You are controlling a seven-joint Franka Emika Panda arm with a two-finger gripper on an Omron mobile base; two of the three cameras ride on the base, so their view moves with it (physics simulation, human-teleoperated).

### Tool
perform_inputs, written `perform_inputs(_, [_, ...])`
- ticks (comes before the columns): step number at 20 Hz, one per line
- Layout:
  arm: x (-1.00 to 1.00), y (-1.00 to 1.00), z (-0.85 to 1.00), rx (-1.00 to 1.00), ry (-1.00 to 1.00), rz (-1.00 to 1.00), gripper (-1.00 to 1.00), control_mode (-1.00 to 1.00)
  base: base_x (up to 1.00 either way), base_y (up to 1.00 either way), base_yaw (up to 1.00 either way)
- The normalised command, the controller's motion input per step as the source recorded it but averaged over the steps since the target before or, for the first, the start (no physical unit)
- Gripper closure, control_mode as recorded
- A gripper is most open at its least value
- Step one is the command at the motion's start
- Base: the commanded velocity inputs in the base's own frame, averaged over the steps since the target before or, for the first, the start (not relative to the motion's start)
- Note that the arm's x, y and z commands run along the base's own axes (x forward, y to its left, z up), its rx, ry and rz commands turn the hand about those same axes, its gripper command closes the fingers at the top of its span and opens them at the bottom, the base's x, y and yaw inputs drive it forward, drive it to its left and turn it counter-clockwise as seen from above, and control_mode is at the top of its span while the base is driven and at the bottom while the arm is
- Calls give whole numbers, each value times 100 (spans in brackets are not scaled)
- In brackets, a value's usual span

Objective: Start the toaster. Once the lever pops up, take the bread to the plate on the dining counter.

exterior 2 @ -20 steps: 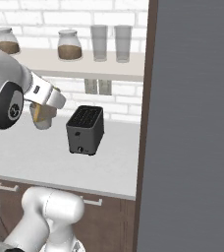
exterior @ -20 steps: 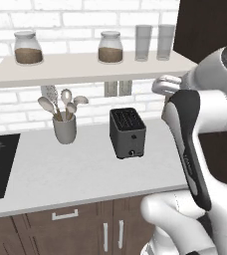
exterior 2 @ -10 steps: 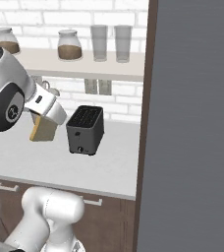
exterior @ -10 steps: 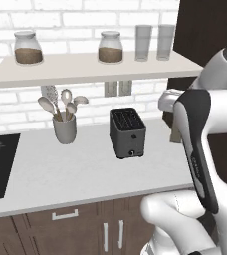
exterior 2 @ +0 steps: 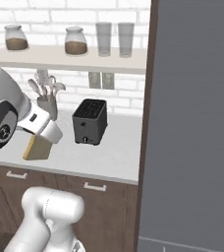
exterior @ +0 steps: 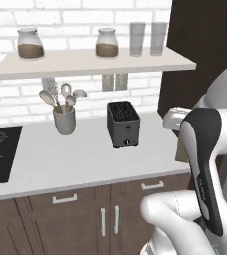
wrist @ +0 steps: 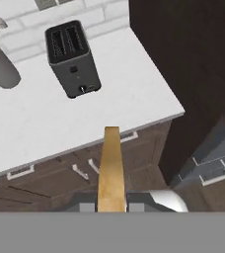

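Utensil crock [exterior: 64,119] on worktop [exterior: 51,162]; jars [exterior: 29,44], glasses [exterior: 137,38] on shelf [exterior: 85,63].

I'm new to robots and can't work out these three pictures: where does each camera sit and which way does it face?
Left base view: behind the arm on its left, facing the toaster on the worktop; the white arm rises at lower right.
Right base view: behind on its right, same toaster; the arm at lower left carries the bread.
Hand view: on the hand, looking along the end effector shut on the bread.
All three share the toaster.
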Motion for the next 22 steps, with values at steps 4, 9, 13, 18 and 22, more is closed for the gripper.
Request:
perform_inputs(4, [0,0,0,0,0,0,100,100,-100,23,-5])
perform_inputs(9, [0,0,0,0,0,0,100,100,-87,35,-31])
perform_inputs(13, [0,0,0,0,0,0,100,100,-39,9,-86])
perform_inputs(18, [0,0,0,0,0,0,100,100,-15,0,-97])
perform_inputs(22, [0,0,0,0,0,0,100,100,-7,0,-98])
